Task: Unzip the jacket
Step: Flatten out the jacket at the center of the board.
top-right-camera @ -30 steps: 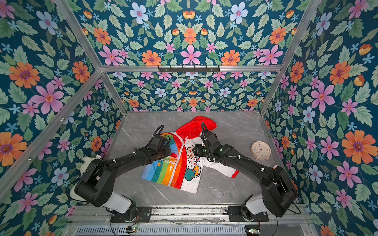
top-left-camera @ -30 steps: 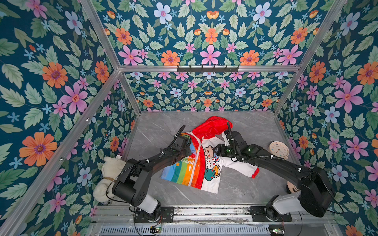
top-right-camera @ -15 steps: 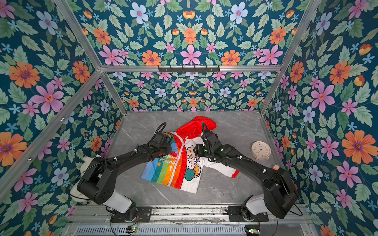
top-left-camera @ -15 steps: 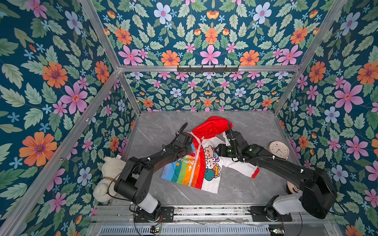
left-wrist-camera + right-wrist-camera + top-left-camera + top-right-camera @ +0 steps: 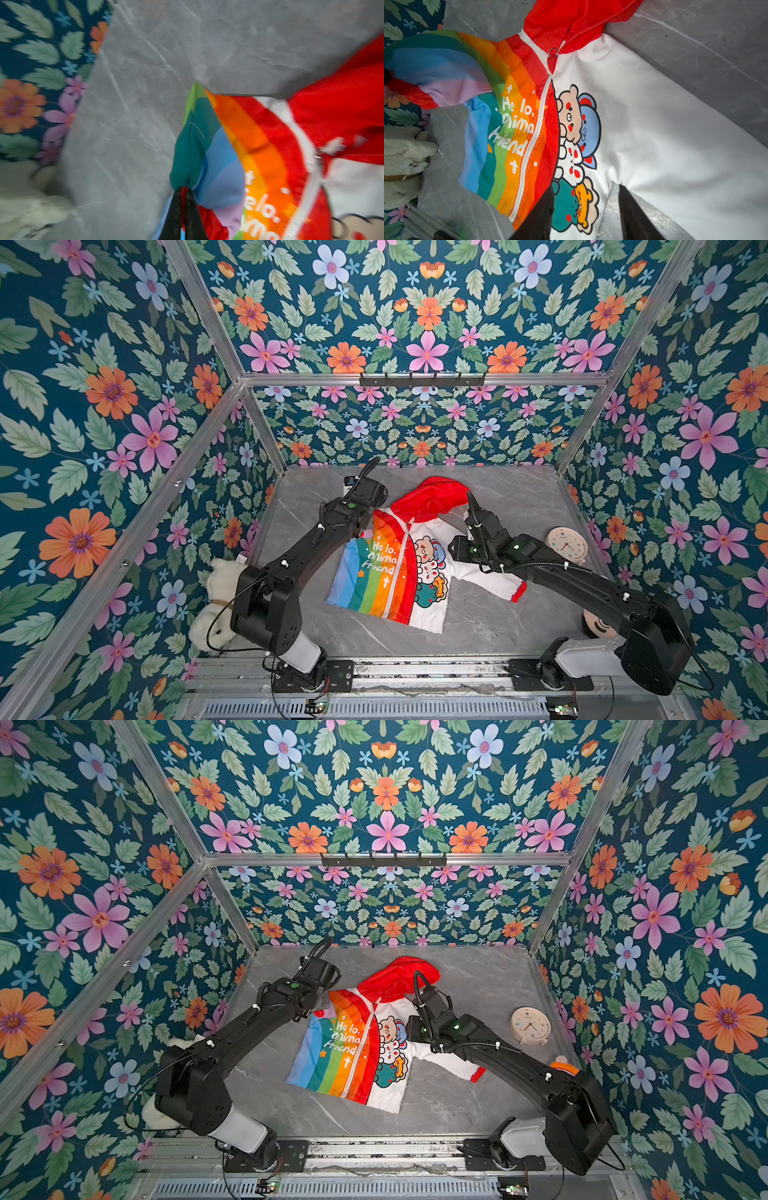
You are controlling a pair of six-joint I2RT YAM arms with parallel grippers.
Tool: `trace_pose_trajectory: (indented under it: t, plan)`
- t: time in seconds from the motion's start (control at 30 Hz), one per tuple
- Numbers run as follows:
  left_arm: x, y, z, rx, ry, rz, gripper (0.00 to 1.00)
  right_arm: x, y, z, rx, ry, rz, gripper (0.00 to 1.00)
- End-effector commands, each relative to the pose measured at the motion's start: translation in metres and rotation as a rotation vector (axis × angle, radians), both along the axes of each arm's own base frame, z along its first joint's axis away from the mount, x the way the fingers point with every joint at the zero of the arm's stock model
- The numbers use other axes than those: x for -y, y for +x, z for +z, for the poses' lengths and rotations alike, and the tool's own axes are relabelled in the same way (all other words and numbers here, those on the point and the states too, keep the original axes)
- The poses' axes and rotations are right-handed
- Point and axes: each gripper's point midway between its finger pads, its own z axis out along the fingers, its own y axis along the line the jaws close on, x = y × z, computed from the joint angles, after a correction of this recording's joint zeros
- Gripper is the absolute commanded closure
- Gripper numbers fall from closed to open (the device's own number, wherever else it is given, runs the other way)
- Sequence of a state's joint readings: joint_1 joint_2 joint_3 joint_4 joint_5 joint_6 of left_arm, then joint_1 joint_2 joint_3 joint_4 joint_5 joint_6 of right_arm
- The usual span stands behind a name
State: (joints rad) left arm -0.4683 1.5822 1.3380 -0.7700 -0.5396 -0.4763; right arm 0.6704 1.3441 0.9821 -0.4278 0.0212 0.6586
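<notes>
In both top views the jacket (image 5: 386, 568) (image 5: 353, 1048) lies flat on the grey table (image 5: 498, 497) at centre frame, red hood (image 5: 428, 497) toward the back wall, rainbow half on the left and white cartoon half on the right. The left gripper (image 5: 362, 531) sits at the upper left corner of the rainbow half, the right gripper (image 5: 454, 551) over the white shoulder on the right. A round clock (image 5: 566, 545) stands well to the right of the jacket, and a cream teddy bear (image 5: 218, 585) lies at the left edge of the table.

The left wrist view is blurred. At bottom centre the left gripper (image 5: 184, 207) is clamped tight on the rainbow sleeve, a strip of red cloth caught between its black fingers (image 5: 174, 212). From that grip the cloth rises in a taut ridge toward mid-frame.

In the right wrist view the right gripper (image 5: 585, 212) stands partly open at the bottom of the frame, holding nothing, its two fingers (image 5: 542, 207) apart over the cartoon animals. The white zipper (image 5: 535, 133) runs closed down the middle, its metal pull ring (image 5: 553, 52) up at the collar, near top centre.
</notes>
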Motion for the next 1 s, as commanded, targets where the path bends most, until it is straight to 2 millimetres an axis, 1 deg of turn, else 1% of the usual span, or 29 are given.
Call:
trace_pose_trajectory:
  t: [0.0,0.07,0.17,0.37,0.57,0.63,0.7,0.8,0.83,0.87,0.9,0.97]
  plan:
    - [-0.054,-0.014,0.015,-0.09,0.277,0.072,1.0,0.008,-0.006,-0.008,-0.034,-0.023,-0.028,0.5]
    - [-0.072,-0.008,0.025,-0.09,0.344,0.109,1.0,0.01,-0.01,-0.012,-0.053,-0.029,-0.03,0.5]
    - [-0.093,0.0,0.033,-0.11,0.455,0.161,1.0,0.012,-0.015,-0.016,-0.075,-0.035,-0.035,0.5]
    - [-0.117,0.023,0.019,-0.173,0.618,0.19,1.0,0.02,-0.025,-0.019,-0.104,-0.04,-0.049,0.5]
    - [-0.142,0.045,0.008,-0.204,0.731,0.219,1.0,0.032,-0.038,-0.029,-0.141,-0.066,-0.071,0.5]
    - [-0.152,0.051,0.006,-0.211,0.761,0.231,1.0,0.037,-0.041,-0.03,-0.152,-0.081,-0.083,0.5]
    - [-0.161,0.058,0.009,-0.207,0.783,0.243,1.0,0.044,-0.044,-0.032,-0.168,-0.088,-0.103,0.49]
    - [-0.169,0.072,0.011,-0.19,0.805,0.248,1.0,0.059,-0.048,-0.036,-0.208,-0.077,-0.158,0.48]
    - [-0.171,0.075,0.01,-0.191,0.806,0.247,0.93,0.066,-0.048,-0.039,-0.229,-0.067,-0.191,0.48]
    - [-0.173,0.078,0.008,-0.196,0.8,0.245,0.77,0.075,-0.049,-0.042,-0.251,-0.061,-0.224,0.48]
    - [-0.174,0.08,0.003,-0.205,0.79,0.239,0.57,0.084,-0.051,-0.045,-0.268,-0.063,-0.255,0.47]
    - [-0.175,0.081,-0.003,-0.217,0.757,0.242,0.21,0.103,-0.053,-0.049,-0.293,-0.083,-0.316,0.45]
